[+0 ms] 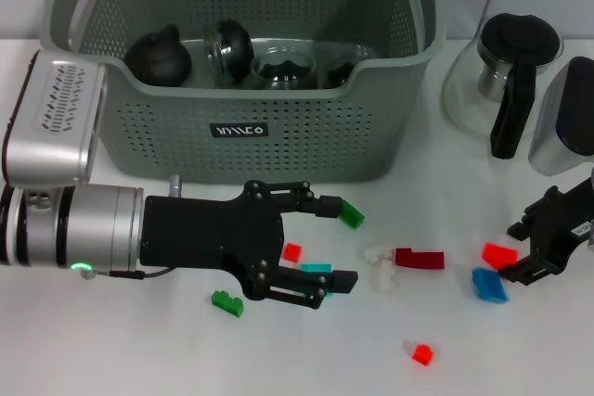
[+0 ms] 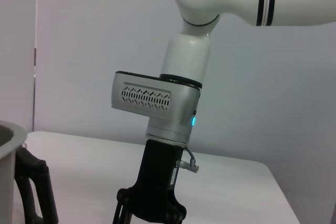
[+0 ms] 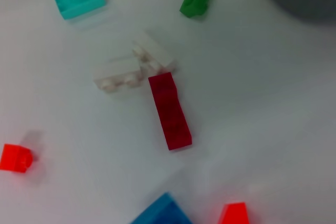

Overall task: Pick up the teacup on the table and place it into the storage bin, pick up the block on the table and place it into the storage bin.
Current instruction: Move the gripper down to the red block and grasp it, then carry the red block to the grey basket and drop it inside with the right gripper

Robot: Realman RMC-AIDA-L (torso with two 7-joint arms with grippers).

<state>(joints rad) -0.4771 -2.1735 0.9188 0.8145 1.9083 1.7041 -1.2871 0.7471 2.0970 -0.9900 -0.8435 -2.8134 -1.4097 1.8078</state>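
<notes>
The grey-green storage bin (image 1: 278,127) stands at the back and holds several rounded dark and glass vessels (image 1: 228,46). No teacup shows on the table. Loose blocks lie in front of the bin. My left gripper (image 1: 342,241) is raised and open over a small red block (image 1: 291,251) and a teal block (image 1: 316,268). A green block (image 1: 351,215) lies at its far fingertip. At the right my right gripper (image 1: 513,250) is open beside a red block (image 1: 499,254) and a blue block (image 1: 489,285). The right wrist view shows the dark red block (image 3: 170,111) and white blocks (image 3: 131,66).
A glass kettle (image 1: 506,81) with a black lid and handle stands at the back right beside a silver object (image 1: 566,118). More blocks lie scattered on the table: green (image 1: 226,303), white (image 1: 380,266), dark red (image 1: 419,258) and small red (image 1: 422,353).
</notes>
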